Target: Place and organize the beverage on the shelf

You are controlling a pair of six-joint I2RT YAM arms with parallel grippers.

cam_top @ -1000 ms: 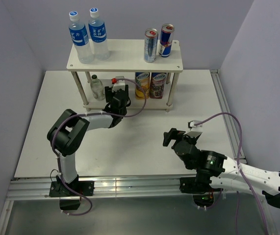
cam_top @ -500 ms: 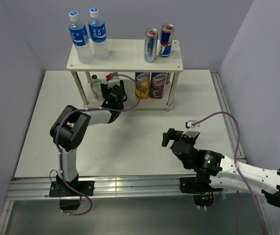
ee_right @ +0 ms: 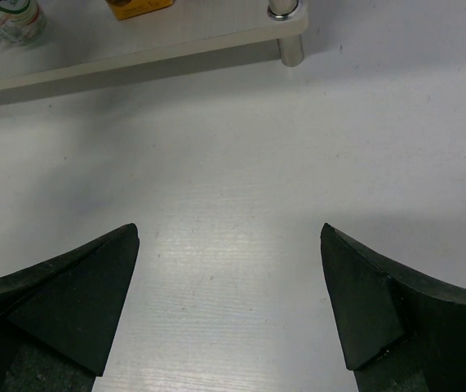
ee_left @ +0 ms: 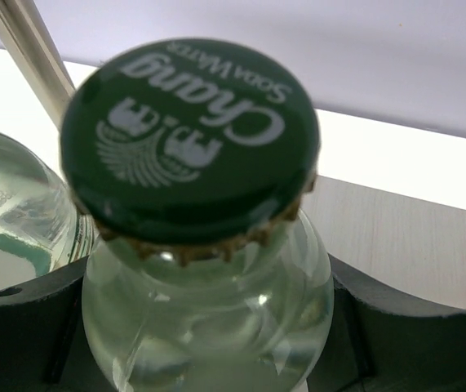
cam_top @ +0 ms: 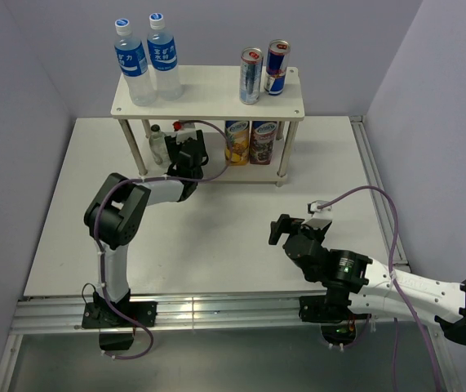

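Only your wrist view shows the left gripper [cam_top: 184, 147] clamping a green-capped bottle [ee_left: 196, 163] — overhead, two water bottles [cam_top: 131, 73], four cans [cam_top: 250, 76]; right gripper [ee_right: 228, 241] spread wide.

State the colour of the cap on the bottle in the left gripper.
Dark green cap with white print; left wrist view.

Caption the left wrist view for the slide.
Left gripper clamps a green-capped Chang soda-water bottle below the neck, beside a second glass bottle and a silver shelf leg.
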